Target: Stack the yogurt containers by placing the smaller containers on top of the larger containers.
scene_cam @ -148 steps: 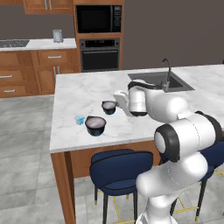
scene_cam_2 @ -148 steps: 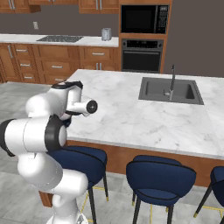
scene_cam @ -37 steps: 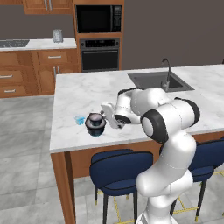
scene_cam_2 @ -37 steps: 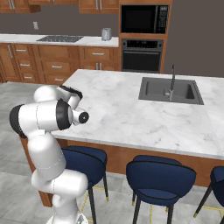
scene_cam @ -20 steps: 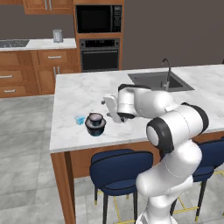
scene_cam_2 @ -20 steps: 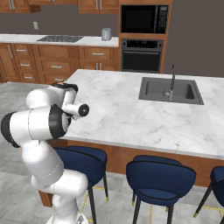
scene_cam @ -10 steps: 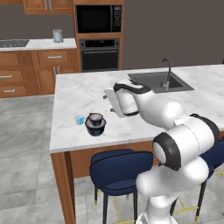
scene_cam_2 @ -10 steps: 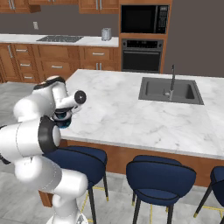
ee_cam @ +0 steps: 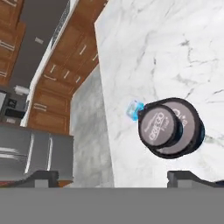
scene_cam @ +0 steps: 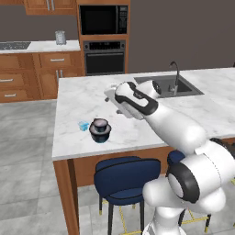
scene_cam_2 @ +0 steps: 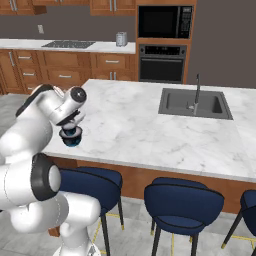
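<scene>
Sitting on the wide dark tub [scene_cam: 100, 133], the small dark tub [scene_cam: 99, 123] makes a two-level pile near the front edge of the marble tabletop [scene_cam: 82, 101], so this part of the stacking looks done. The tiny light-blue cup [scene_cam: 83, 125] stands on the marble just beside the pile, on its outer side, and from the hand view it seems to touch the wide tub or nearly so; it is not yet on top of anything. The gripper [ee_cam: 114, 176] hangs above the pile with its fingers [ee_cam: 43, 176] spread wide and nothing between them, which fits a hand that is free for the next pick. Probably the blue cup is the next thing to take, and it will need a careful approach because it is very small and so close to the pile. In the hand view the small tub [ee_cam: 159, 124] shows a round grey top with pale lettering, set a little off-centre on the wide tub [ee_cam: 188, 131], whose dark rim shows around it, with a hint of blue at the edge. The blue cup [ee_cam: 134, 110] looks translucent and light, so it may tip or slide easily if a finger pushes it.
</scene>
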Robot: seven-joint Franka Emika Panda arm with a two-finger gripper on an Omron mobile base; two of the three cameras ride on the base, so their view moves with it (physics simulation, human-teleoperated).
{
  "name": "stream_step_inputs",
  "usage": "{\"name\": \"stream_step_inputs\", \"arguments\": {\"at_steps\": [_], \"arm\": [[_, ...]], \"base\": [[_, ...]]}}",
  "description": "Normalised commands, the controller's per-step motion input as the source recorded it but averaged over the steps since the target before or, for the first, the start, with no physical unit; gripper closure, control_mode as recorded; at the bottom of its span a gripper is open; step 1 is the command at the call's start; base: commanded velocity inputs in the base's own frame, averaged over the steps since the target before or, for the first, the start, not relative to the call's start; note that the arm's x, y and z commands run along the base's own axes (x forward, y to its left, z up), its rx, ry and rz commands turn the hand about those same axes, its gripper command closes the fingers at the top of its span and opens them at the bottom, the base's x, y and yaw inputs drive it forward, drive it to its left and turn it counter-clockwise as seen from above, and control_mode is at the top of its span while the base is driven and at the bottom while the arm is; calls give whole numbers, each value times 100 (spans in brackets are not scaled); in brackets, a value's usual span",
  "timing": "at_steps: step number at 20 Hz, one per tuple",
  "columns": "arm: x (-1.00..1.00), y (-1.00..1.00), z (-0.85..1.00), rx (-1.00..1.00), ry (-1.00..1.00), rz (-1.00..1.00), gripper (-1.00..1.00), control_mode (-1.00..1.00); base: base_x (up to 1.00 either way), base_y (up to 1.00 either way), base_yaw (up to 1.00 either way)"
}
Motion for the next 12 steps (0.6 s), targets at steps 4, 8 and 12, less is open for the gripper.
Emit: {"name": "stream_step_inputs", "arguments": {"at_steps": [4,8,12], "arm": [[-24,29,39,-22,2,20,-100,-100],[-21,38,18,-30,5,22,-100,-100],[-13,45,0,-36,7,17,-100,-100]], "base": [[0,0,0],[0,0,0],[0,0,0]]}}
